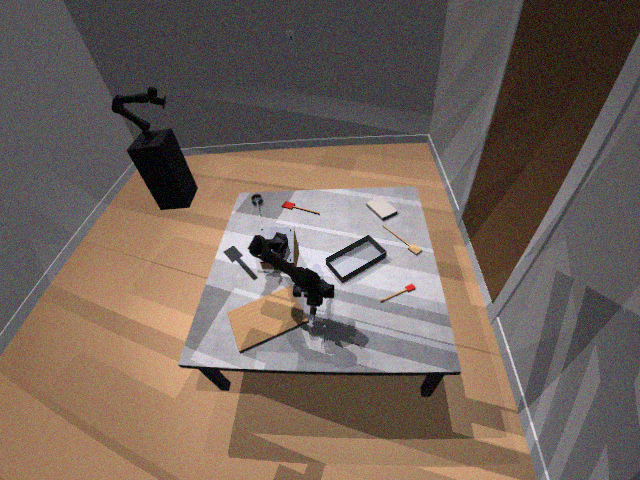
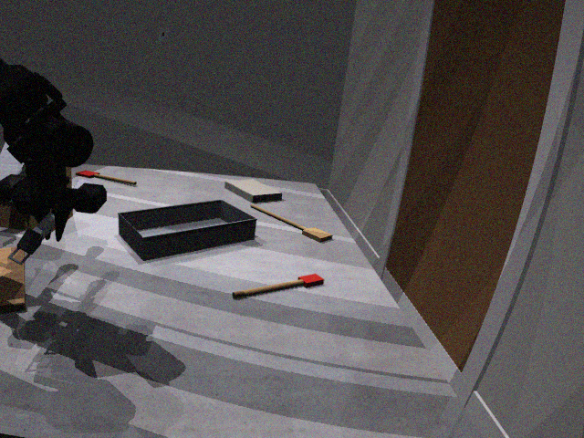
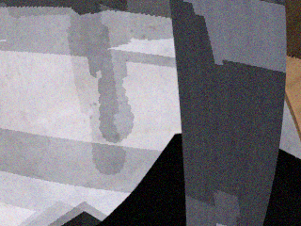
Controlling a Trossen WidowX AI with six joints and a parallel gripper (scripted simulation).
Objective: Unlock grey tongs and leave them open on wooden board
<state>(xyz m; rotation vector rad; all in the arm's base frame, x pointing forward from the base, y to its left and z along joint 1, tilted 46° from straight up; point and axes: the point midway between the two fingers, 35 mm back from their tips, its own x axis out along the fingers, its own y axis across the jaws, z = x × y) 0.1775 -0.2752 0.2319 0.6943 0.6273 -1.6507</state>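
My gripper [image 1: 313, 310] [image 2: 52, 233] [image 3: 206, 141] is shut on the grey tongs [image 1: 311, 312] [image 2: 32, 243] [image 3: 230, 104] and holds them in the air beside the right end of the wooden board [image 1: 261, 322] [image 2: 11, 280]. In the exterior view the tongs slant down and left from the fingers, with a loop-like lower end in front of the board's edge. The wrist view shows only a broad grey strip of them between the black fingers. Whether they are locked or spread cannot be told. The black roasting tin [image 1: 364, 267] [image 2: 198, 243] stands behind, without the tongs.
A red-headed spatula [image 1: 409, 287] [image 2: 311, 280] lies right of the arm, another [image 1: 288, 205] [image 2: 88, 173] at the back. A wooden spatula [image 1: 414, 249] [image 2: 317, 234] and pale block [image 1: 381, 207] [image 2: 252, 188] lie beyond the tin. A dark spatula [image 1: 233, 253] lies left of the arm's base.
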